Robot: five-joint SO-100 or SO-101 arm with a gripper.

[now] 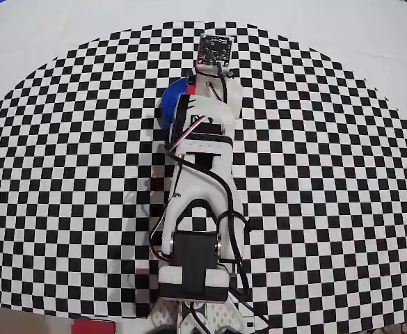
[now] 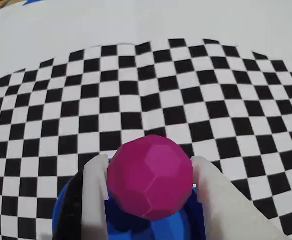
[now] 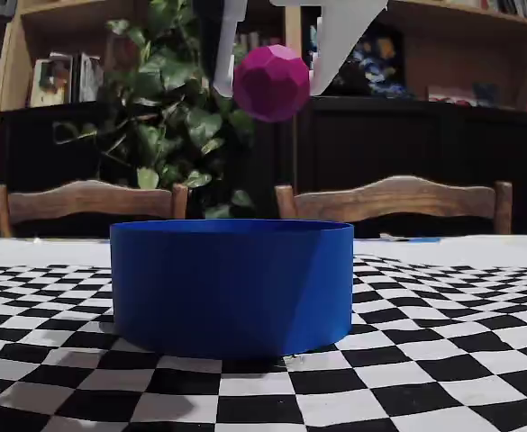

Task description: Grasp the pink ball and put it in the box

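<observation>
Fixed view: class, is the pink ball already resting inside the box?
No, the pink ball hangs between the tool's fingers, well above the box.

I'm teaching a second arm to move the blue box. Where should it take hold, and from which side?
Grip the box by its upright wall at the rim, coming down from above, one jaw inside and one outside. It looks too wide to span. For now the gripper holds the pink ball over it.

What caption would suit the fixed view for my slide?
White fingers hold the pink ball in the air above the blue box on the checkered table.
</observation>
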